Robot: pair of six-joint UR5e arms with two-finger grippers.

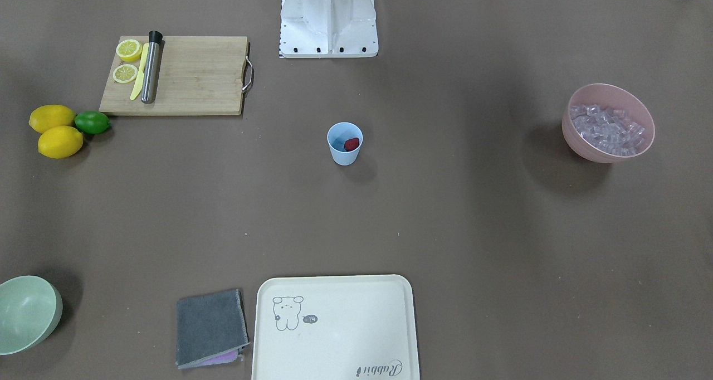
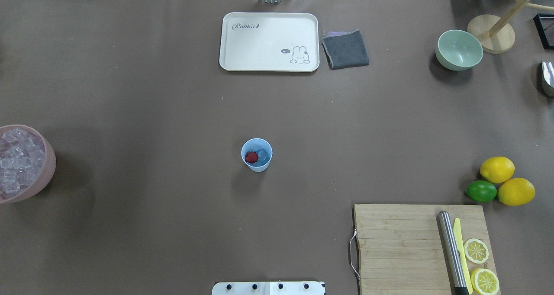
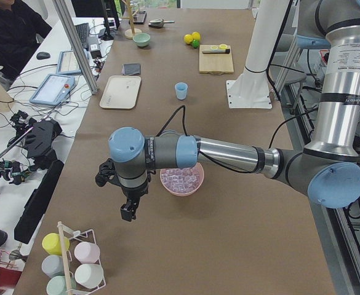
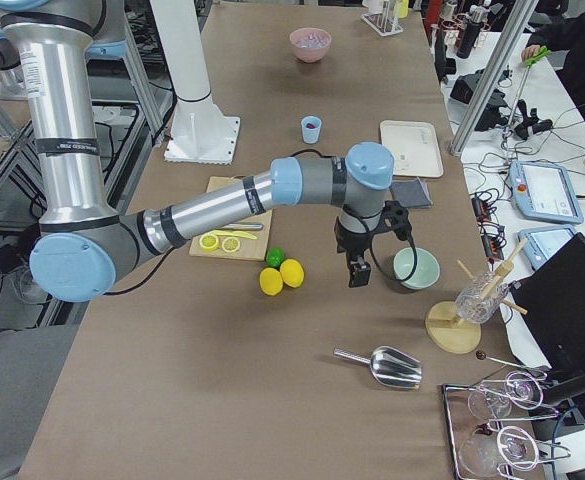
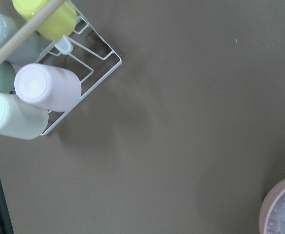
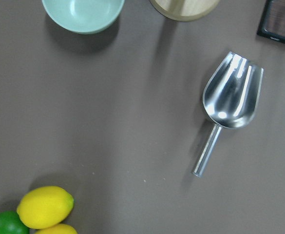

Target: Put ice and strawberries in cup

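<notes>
The light-blue cup [image 1: 345, 143] [image 2: 256, 155] stands upright mid-table. Inside it lie a dark-red strawberry [image 1: 351, 144] [image 2: 251, 157] and a clear ice cube [image 2: 262, 153]. More ice [image 1: 607, 129] [image 2: 17, 161] fills the pink bowl [image 1: 579, 146] at the table's left end. My left gripper [image 3: 128, 212] hangs above the table just beyond that bowl, far from the cup. My right gripper [image 4: 358, 272] hovers near the pale-green bowl [image 4: 415, 268]. Both show only in side views, so I cannot tell whether they are open or shut.
A cutting board [image 2: 415, 247] holds lemon slices, a steel muddler and a yellow knife. Two lemons [image 2: 506, 180] and a lime [image 2: 481, 191] lie beside it. Cream tray [image 2: 269, 42], grey cloth [image 2: 345, 49], steel scoop [image 6: 230, 102] and a rack of cups [image 5: 30, 92] are around.
</notes>
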